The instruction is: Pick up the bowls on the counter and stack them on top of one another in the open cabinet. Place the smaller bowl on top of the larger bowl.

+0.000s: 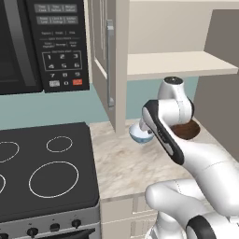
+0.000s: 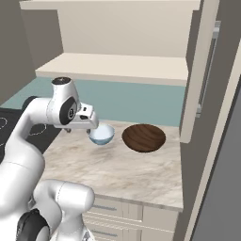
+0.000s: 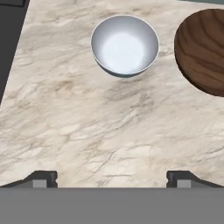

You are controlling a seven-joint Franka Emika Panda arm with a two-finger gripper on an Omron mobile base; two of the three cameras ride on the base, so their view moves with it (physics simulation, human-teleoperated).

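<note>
Step in hand: approach, nothing lifted. Gripper (image 3: 112, 178) above the counter (image 3: 87, 127), jaws wide and empty. Smaller bowl (image 3: 124, 45) and larger bowl (image 3: 203, 52) side by side, apart. Cabinet (image 2: 117, 66) shelf bare. Next — descend over the larger bowl's rim.
</note>
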